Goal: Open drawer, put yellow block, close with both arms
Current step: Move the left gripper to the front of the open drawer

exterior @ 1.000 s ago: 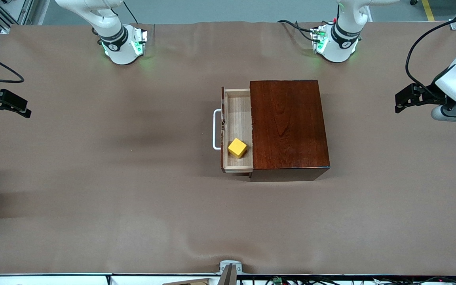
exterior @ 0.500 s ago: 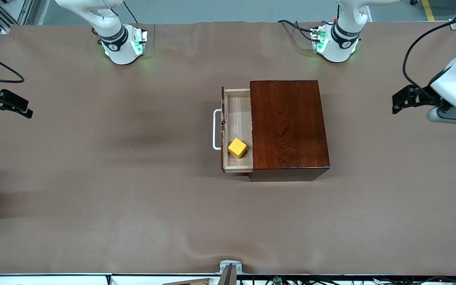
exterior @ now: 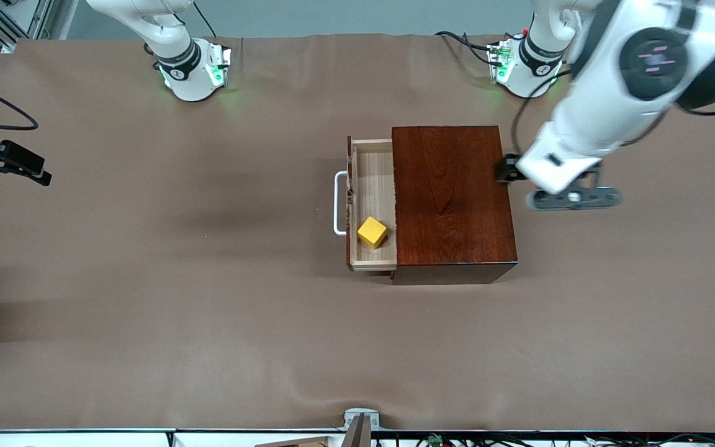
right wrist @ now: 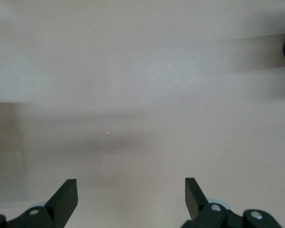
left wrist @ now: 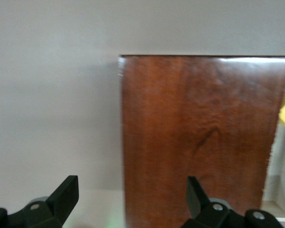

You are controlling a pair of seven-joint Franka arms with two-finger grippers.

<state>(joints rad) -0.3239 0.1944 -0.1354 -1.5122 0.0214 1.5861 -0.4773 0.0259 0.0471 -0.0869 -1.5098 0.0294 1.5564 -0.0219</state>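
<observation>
A brown cover (exterior: 208, 298) spreads over the whole table, lightly wrinkled near the camera. Grey floor (exterior: 357, 15) shows past the table's top edge. Lighting even.

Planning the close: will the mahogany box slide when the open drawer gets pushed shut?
Possibly. The box sits loose on smooth table paper, so a handle push may shift it. The left gripper, open at its end, could brace. The yellow block looks unlikely to roll.

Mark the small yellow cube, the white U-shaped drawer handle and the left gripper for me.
small yellow cube (exterior: 372, 231): front view, its top face.
white U-shaped drawer handle (exterior: 336, 205): front view, the long bar.
left gripper (left wrist: 133, 199): left wrist view, midway between its open fingers.
</observation>
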